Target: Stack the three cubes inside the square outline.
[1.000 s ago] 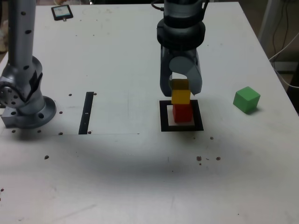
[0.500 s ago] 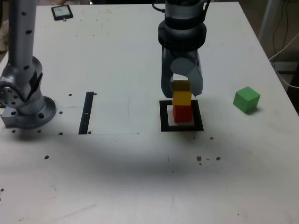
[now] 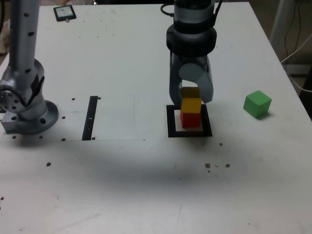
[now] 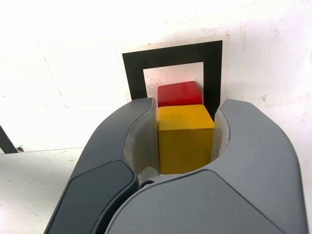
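Observation:
In the exterior view my gripper [image 3: 191, 100] reaches down from the far side and is shut on the yellow cube [image 3: 191, 105]. That cube sits directly on top of the red cube [image 3: 190, 120], which stands inside the black square outline [image 3: 171, 127]. The wrist view shows the yellow cube [image 4: 185, 139] squeezed between both fingers of the gripper [image 4: 187, 109], with the red cube [image 4: 179, 93] just beyond it on the pale centre of the outline [image 4: 170, 56]. The green cube [image 3: 257, 104] lies alone on the table toward the exterior view's right.
A thin black strip [image 3: 90, 117] lies on the exterior view's left of the outline. The arm's grey base [image 3: 27, 105] stands at the far left. A small dark device [image 3: 64, 12] lies at the back left. The table's right edge [image 3: 292, 92] runs just past the green cube.
The gripper has moved level a little with the yellow cube, toward the exterior view's front and right, over the red cube. The green cube has stayed put.

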Robot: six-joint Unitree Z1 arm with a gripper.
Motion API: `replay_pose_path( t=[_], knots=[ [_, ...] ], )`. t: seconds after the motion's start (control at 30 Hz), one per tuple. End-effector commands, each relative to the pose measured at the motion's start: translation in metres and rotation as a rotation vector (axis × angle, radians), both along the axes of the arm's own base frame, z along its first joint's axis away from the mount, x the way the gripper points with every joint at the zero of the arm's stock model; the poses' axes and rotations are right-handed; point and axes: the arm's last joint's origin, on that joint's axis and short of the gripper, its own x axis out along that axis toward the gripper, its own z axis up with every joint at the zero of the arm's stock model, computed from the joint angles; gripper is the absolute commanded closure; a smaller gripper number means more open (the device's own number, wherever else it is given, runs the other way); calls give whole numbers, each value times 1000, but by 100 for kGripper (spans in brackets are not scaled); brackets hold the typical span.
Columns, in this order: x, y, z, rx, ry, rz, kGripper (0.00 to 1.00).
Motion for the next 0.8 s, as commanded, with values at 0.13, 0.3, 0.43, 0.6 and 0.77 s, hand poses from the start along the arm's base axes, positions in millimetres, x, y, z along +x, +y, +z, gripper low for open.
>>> replay_pose_path(
  t=[0.13,0.3,0.43,0.6,0.77],
  knots=[
    [0,0,-2,1,5,-3,43],
    [-1,0,-2,3,9,-8,37],
    [-1,0,-2,5,4,-10,33],
    [-3,1,1,12,-23,-13,16],
    [-11,2,8,23,-45,-6,1]
  ],
)
